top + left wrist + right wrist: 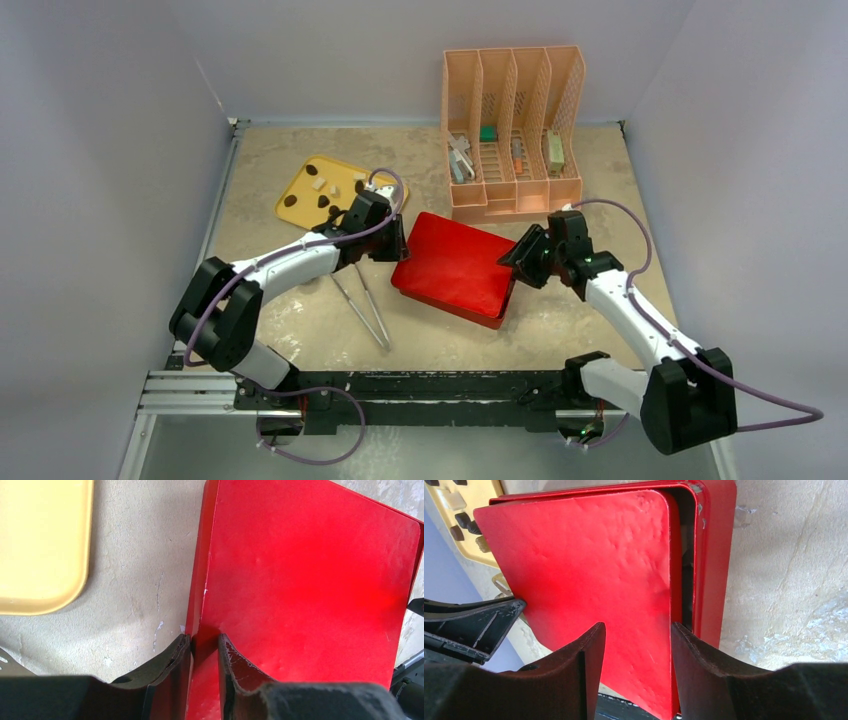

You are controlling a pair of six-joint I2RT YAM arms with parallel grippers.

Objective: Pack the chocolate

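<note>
The chocolate [322, 189], several small dark and cream pieces, lies on a yellow tray [300, 205] at the back left; some pieces show in the right wrist view [461, 520]. A red box [455, 268] sits mid-table, its flat red lid [584, 570] raised and tilted off the base [716, 555]. My left gripper [398, 240] is shut on the lid's left rim [205, 642], one finger outside and one on top. My right gripper [512, 258] is open at the lid's right edge [638, 630], fingers apart in front of the lid face.
An orange slotted file organiser [515, 130] with small items stands at the back right. Metal tongs [365, 305] lie on the table in front of the box's left end. The yellow tray's corner [40, 545] lies left of the box.
</note>
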